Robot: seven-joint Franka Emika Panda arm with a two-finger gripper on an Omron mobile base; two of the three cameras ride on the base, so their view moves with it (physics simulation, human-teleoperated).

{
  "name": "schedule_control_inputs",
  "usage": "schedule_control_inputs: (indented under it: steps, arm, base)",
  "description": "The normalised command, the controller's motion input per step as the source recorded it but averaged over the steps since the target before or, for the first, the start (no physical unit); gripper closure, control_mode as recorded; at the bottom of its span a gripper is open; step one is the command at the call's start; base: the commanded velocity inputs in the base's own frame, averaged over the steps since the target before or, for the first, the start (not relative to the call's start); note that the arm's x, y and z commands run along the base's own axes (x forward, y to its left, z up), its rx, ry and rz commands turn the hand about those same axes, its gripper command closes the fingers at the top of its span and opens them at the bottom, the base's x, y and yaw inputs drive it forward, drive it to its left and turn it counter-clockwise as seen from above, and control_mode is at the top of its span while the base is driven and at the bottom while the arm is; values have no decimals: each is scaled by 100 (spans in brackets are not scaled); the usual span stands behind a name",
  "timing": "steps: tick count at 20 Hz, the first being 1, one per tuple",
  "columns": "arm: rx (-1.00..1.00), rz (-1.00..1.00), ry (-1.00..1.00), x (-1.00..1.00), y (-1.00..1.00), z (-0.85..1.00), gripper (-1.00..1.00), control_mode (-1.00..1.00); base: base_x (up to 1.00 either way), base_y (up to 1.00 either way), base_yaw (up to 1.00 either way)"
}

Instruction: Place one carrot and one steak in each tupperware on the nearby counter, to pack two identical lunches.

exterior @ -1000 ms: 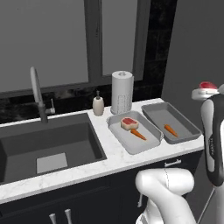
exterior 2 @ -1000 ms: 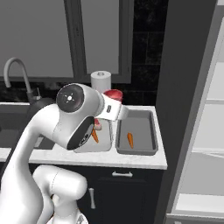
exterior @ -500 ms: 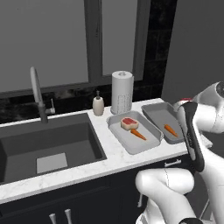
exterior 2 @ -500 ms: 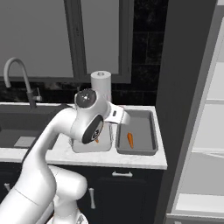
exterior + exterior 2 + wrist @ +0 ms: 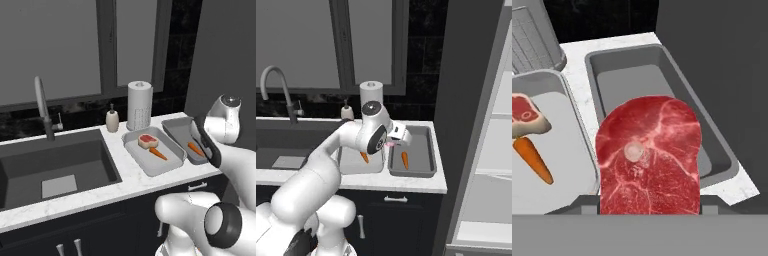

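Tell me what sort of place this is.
A rendered home kitchen, most likely: a dark sink with a tall faucet set in a white stone counter, plus a paper towel roll and soap dispenser beneath a window.

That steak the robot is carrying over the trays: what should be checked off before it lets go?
1. Steak held in the jaws: ok, it fills the lower middle of the hand view.
2. Steak above the darker tray: ok by the hand view; exact height cannot tell.
3. Darker tray already has a carrot: ok.
4. Darker tray lacks a steak: ok, room is left.
5. Lighter tray complete: ok, its own steak and carrot lie inside.
6. Both trays sit flat on the counter: ok.
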Motion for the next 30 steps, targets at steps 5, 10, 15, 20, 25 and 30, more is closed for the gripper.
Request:
schedule_control_inputs:
  steps: [5, 10, 15, 20, 25, 30]
  arm:
    - [0, 0, 14, 43, -18, -48, 100, -100]
    - [0, 0, 7, 24, -21, -56, 100, -100]
    - [1, 0, 4, 29, -25, -54, 100, -100]
    - [0, 0, 6, 48, -9, -57, 100, -100]
    - [0, 0, 3, 46, -1, -37, 100, -100]
    - [5, 1, 0, 25, -28, -27, 100, -100]
  base:
    - [0, 0, 0]
    - [0, 0, 0]
    - [0, 0, 0]
    - [0, 0, 0]
    - [0, 0, 0]
    - [0, 0, 0]
